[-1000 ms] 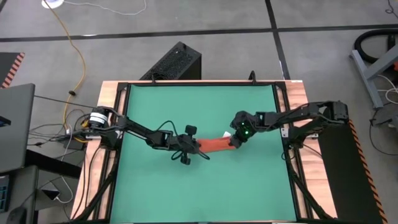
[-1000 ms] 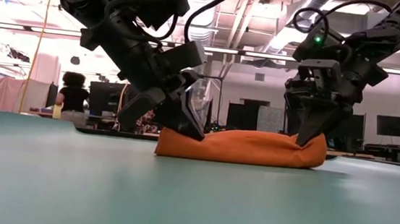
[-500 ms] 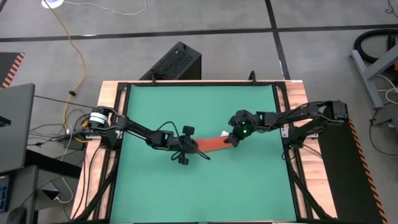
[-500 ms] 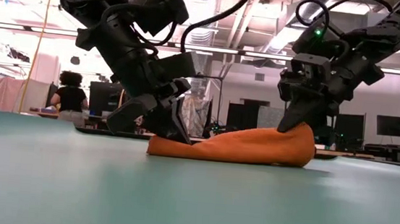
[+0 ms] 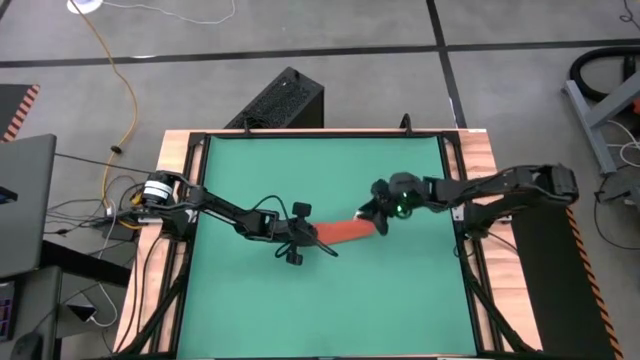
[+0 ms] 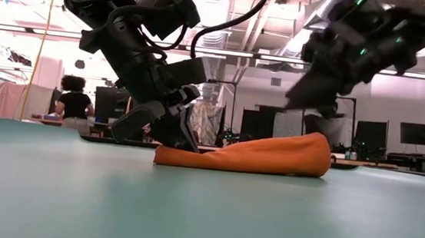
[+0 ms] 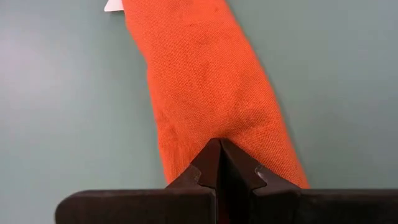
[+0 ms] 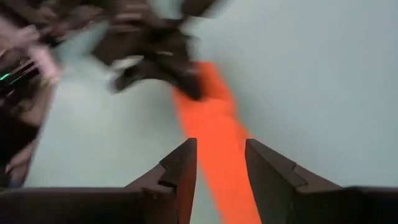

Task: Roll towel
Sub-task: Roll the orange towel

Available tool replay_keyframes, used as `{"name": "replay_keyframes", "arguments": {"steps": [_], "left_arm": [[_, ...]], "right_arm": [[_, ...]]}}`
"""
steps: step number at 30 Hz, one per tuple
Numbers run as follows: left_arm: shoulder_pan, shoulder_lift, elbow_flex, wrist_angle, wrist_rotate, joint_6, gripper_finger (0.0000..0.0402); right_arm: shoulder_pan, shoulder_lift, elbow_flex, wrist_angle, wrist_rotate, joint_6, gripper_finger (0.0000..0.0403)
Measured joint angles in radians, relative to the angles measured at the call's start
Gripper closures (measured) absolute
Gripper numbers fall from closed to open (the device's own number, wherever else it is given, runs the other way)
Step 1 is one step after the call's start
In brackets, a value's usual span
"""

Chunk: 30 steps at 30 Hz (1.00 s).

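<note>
On the green table [image 5: 330, 310], the only thing lying on the surface is the towel [image 5: 343, 232], a long low roll near the middle, so the near half, the far half and both side strips are open for passing. The left gripper [image 5: 312, 235] blocks the roll's left end: its fingers are pressed together on the cloth there, with the arm slanting in from the left edge. The right gripper [image 5: 381, 214] hangs just above the roll's right end with its fingers [image 8: 270, 171] parted and clear of the cloth [image 8: 217, 146], leaving a gap beneath it. The raised frame [image 5: 196, 180] borders the mat's edges.
</note>
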State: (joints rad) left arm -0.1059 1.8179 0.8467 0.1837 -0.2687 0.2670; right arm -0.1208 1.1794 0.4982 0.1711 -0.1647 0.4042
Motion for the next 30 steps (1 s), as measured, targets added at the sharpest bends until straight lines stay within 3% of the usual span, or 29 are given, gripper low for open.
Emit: {"name": "replay_keyframes", "arguments": {"steps": [4, 8, 18, 25, 30], "left_arm": [[0.0, 0.0, 0.0, 0.0, 0.0, -0.002, 0.0401], [0.0, 0.0, 0.0, 0.0, 0.0, -0.011, 0.0401], [0.0, 0.0, 0.0, 0.0, -0.001, -0.024, 0.0401], [-0.002, 0.0, 0.0, -0.002, -0.003, -0.025, 0.0402], [-0.031, -0.023, -0.002, -0.028, -0.054, -0.039, 0.0401]], "right_arm": [[0.13, 0.018, -0.037, 0.109, 0.145, -0.096, 0.0259], [0.185, 0.063, -0.045, 0.116, 0.29, -0.137, 0.0275], [0.184, 0.234, -0.044, 0.14, 0.307, -0.153, 0.0287], [0.184, 0.374, -0.045, 0.25, 0.31, -0.147, 0.0287], [0.184, 0.431, -0.042, 0.273, 0.333, -0.12, 0.0287]]}}
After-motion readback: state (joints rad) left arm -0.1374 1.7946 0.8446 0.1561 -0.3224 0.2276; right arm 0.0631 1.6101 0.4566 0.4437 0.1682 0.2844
